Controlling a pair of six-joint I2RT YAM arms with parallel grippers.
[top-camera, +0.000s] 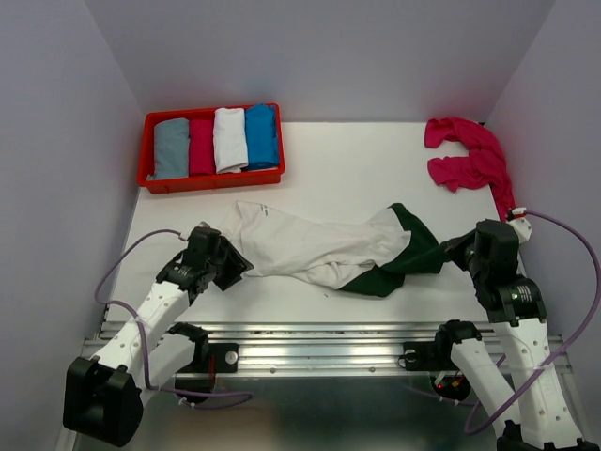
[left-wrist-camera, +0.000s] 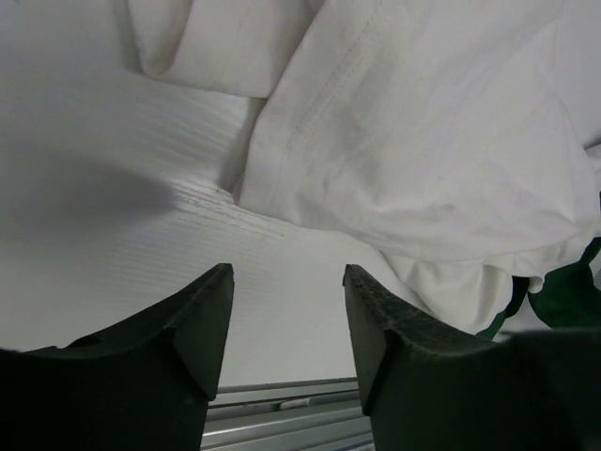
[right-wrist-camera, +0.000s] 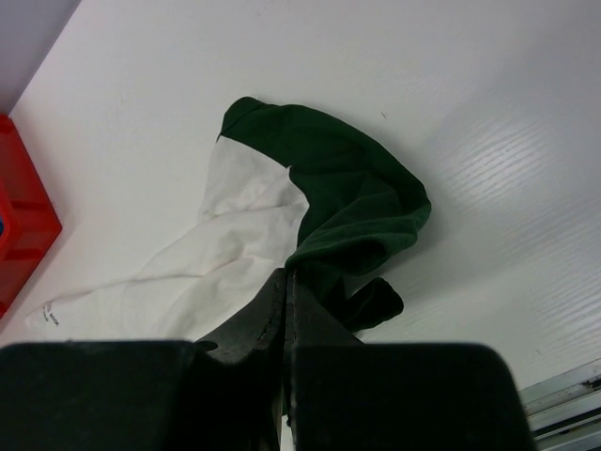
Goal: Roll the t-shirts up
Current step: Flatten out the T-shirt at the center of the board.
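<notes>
A cream-white t-shirt (top-camera: 319, 246) with dark green sleeves lies crumpled across the middle of the table. My left gripper (top-camera: 242, 266) stands open at its left end. In the left wrist view the gripper (left-wrist-camera: 288, 282) has only bare table between its fingers, and the white cloth (left-wrist-camera: 423, 141) lies just beyond and to the right. My right gripper (top-camera: 453, 252) is shut on the green sleeve (top-camera: 413, 254) at the shirt's right end. In the right wrist view its fingertips (right-wrist-camera: 286, 274) pinch the green cloth (right-wrist-camera: 347, 188). A magenta-pink t-shirt (top-camera: 470, 155) lies bunched at the back right.
A red tray (top-camera: 211, 180) at the back left holds several rolled shirts: grey, magenta, white and blue. Its corner (right-wrist-camera: 23, 216) shows in the right wrist view. A metal rail (top-camera: 319, 343) runs along the near edge. Pale walls close in on both sides.
</notes>
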